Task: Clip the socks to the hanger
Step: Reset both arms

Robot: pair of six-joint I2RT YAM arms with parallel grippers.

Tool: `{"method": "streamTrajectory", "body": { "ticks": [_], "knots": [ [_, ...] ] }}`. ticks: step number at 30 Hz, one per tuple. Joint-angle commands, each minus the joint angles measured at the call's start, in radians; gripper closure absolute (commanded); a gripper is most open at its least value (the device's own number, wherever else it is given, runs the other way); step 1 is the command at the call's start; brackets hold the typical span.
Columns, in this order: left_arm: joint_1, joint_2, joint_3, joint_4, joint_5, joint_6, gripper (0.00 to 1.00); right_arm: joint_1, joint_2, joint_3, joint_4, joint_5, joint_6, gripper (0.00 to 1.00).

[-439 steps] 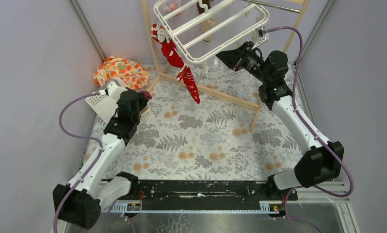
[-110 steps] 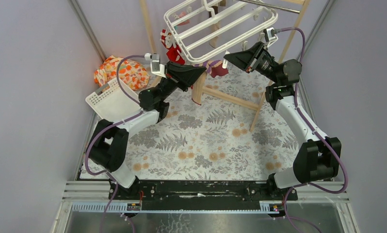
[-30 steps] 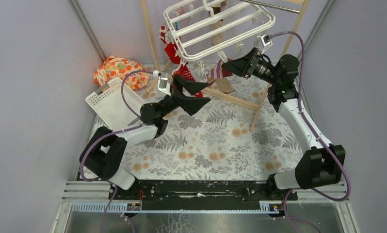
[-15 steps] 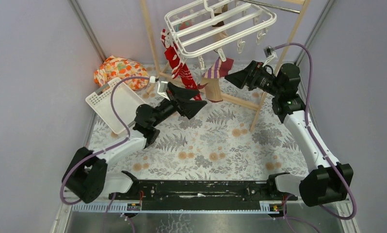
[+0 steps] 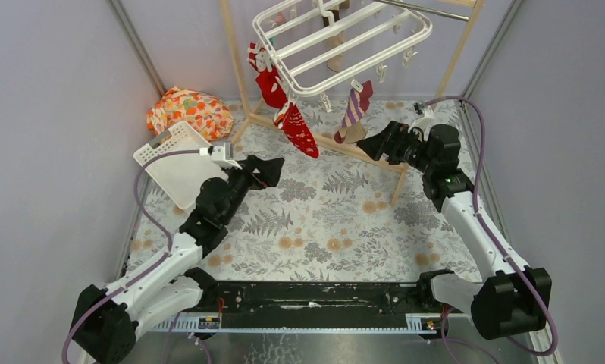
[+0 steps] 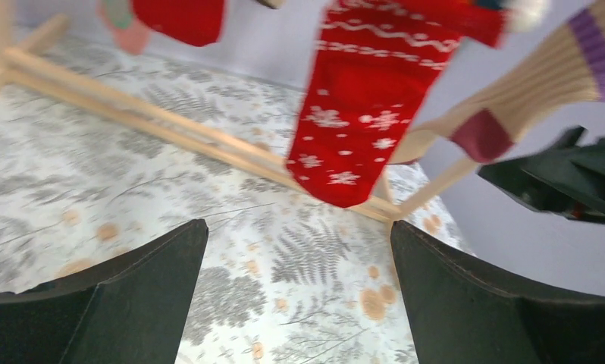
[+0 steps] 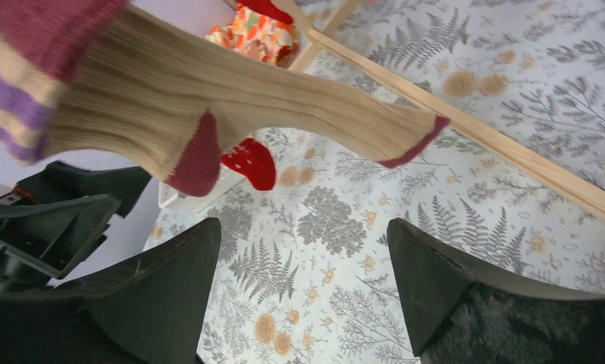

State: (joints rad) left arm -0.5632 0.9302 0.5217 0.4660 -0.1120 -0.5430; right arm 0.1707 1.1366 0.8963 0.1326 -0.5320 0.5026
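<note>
White plastic hanger (image 5: 337, 42) hangs tilted at top. Two red socks (image 5: 298, 130) clipped on left edge, striped sock (image 5: 354, 108) on near edge. Left gripper (image 5: 274, 170) and right gripper (image 5: 364, 145): jaws apart, empty, below socks. Wooden rack bar (image 6: 133, 110) crosses beneath socks. Open floral table (image 5: 322, 227) between arms.

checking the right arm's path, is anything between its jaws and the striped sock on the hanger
Nothing visible does. In the right wrist view the striped sock hangs just ahead of the open right gripper, with only air between. The wooden rail runs past behind the sock, not in front of it.
</note>
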Motion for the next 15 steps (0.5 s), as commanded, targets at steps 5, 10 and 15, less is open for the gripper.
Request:
{"method": "streamTrajectory", "body": {
  "ticks": [5, 10, 15],
  "knots": [
    [-0.005, -0.141, 0.040, -0.393, -0.466, -0.088, 0.01, -0.001, -0.052, -0.089, 0.088, 0.090, 0.028, 0.12],
    [-0.006, -0.146, 0.114, -0.560, -0.517, -0.155, 0.01, -0.002, -0.102, -0.123, 0.082, 0.143, 0.039, 0.12],
    [-0.005, -0.157, 0.135, -0.648, -0.614, -0.211, 0.01, -0.003, -0.072, -0.098, 0.064, 0.208, 0.006, 0.12]
  ]
}}
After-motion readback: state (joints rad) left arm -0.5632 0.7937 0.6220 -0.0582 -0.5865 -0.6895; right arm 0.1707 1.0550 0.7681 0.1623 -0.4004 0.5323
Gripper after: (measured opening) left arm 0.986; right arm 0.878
